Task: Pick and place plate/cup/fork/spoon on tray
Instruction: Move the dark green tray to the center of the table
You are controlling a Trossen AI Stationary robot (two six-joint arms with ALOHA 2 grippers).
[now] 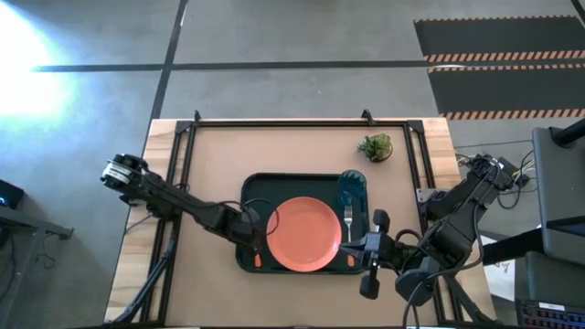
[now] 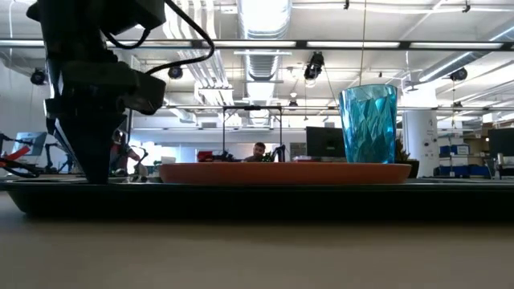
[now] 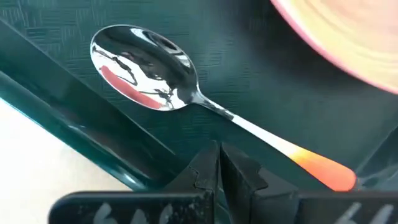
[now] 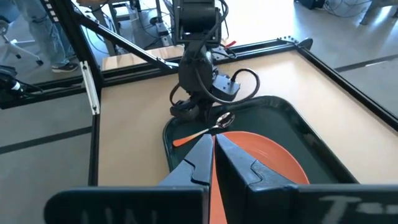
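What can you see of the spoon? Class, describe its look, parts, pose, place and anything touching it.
The spoon has a shiny silver oval bowl that mirrors its surroundings, a slim metal neck and an orange plastic handle end. It lies flat, bowl facing up, on the floor of the dark green tray, along the tray's raised rim and beside the orange-red plate. The left gripper is just above it, fingers shut, apparently not touching it.

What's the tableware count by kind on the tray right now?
Plate: 1
Cup: 1
Fork: 1
Spoon: 1
Total: 4, all on the tray. The potted plant sits off the tray on the table and is not counted.
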